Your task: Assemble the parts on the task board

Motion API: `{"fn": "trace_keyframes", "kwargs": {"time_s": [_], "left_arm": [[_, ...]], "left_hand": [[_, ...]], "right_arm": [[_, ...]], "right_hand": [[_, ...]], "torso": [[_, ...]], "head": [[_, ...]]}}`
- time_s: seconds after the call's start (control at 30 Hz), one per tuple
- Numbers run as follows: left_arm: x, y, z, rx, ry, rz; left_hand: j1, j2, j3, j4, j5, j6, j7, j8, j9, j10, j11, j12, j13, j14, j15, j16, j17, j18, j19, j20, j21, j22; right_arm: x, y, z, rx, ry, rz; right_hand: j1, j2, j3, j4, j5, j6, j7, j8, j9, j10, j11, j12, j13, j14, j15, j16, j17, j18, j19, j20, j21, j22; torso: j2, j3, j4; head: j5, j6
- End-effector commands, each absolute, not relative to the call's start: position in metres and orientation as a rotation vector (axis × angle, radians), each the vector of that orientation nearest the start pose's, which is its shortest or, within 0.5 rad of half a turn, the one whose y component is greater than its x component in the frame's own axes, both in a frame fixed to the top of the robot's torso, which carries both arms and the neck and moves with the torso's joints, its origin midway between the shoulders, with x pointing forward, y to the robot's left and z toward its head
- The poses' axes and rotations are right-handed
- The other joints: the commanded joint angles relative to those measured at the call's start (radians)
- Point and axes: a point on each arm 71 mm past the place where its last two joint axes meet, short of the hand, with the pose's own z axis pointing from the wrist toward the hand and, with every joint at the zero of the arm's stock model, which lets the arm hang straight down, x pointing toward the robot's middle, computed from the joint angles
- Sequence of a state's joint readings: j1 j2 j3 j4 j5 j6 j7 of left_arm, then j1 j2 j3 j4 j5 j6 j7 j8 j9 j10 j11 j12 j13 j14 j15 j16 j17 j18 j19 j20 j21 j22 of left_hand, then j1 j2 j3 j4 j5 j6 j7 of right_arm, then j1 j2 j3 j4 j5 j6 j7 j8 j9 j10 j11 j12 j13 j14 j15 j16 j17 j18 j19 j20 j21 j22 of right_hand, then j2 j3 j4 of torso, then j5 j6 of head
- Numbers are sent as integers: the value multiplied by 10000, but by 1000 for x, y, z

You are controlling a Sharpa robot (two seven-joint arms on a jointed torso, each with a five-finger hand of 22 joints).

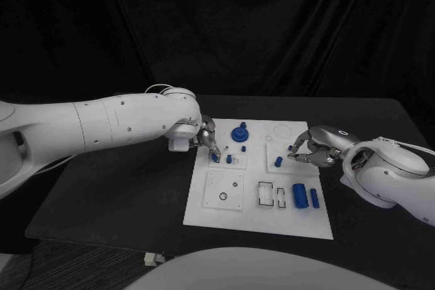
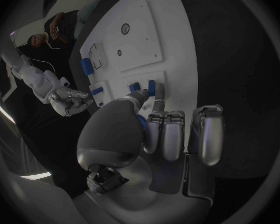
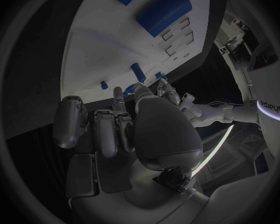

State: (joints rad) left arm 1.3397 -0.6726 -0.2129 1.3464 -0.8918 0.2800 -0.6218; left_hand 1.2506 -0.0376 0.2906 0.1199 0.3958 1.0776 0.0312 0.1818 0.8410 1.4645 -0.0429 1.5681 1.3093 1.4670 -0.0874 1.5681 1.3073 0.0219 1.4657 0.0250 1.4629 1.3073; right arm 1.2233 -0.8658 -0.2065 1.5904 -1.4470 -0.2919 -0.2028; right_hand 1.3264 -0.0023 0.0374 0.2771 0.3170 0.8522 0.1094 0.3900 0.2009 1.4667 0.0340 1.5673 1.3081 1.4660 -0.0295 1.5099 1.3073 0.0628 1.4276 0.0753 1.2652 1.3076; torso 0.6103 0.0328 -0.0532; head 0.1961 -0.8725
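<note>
Nearest the camera in the head view, the near edge of the white board [image 1: 258,230] lies bare, with two blue cylinders [image 1: 305,195] lying side by side just behind it on the right, beside a row of rectangular slots [image 1: 270,194]. Further back, the left hand [image 1: 203,138] reaches down over the board's left half, its fingers narrowed around a small blue peg [image 1: 215,156] that it appears to pinch and press into a narrow rectangular panel; the left wrist view shows the peg [image 2: 151,88] at the fingertips, though how firmly it is held is hard to judge. The right hand [image 1: 313,149] hovers at the board's right edge with fingers curled in, next to a small blue piece [image 1: 279,161]; I cannot tell whether it holds anything. To seat the peg well, the left hand should probably keep it upright and push straight down, not sideways. A wide blue disc sits just right of the left hand, so room there is tight; the dark table [image 1: 118,202] to the left and front gives open space for drawing back.
</note>
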Motion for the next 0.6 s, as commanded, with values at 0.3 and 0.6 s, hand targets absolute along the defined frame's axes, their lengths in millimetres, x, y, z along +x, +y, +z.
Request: {"fn": "trace_keyframes", "kwargs": {"time_s": [0.3,0.6], "left_arm": [[493,193,-235,-2302,24930,-2847],[486,195,-234,-1998,23601,-2917]], "left_hand": [[-202,64,317,-105,-221,-180,36,-125,-84,1063,29,27,2615,1038,-22,27,2635,72,436,-28,-159,2244],[-279,115,373,-82,-269,-230,64,-155,-116,1063,56,27,2615,1038,-2,27,2635,81,418,-11,-199,2232]], "right_arm": [[451,-200,-236,-1727,18588,5535],[450,-201,-238,-1678,18583,5544]], "right_hand": [[100,18,-6,-31,65,9,11,-57,-13,1041,-17,35,2627,744,-50,-29,1670,118,-81,-5,-33,1605],[102,8,-10,-25,78,5,14,-61,-15,1041,-15,35,2627,737,-48,-43,1653,124,-95,-3,-64,1595]], "torso": [[16,-3,-9],[13,-2,-9]], "head": [[43,-2],[30,-2]]}}
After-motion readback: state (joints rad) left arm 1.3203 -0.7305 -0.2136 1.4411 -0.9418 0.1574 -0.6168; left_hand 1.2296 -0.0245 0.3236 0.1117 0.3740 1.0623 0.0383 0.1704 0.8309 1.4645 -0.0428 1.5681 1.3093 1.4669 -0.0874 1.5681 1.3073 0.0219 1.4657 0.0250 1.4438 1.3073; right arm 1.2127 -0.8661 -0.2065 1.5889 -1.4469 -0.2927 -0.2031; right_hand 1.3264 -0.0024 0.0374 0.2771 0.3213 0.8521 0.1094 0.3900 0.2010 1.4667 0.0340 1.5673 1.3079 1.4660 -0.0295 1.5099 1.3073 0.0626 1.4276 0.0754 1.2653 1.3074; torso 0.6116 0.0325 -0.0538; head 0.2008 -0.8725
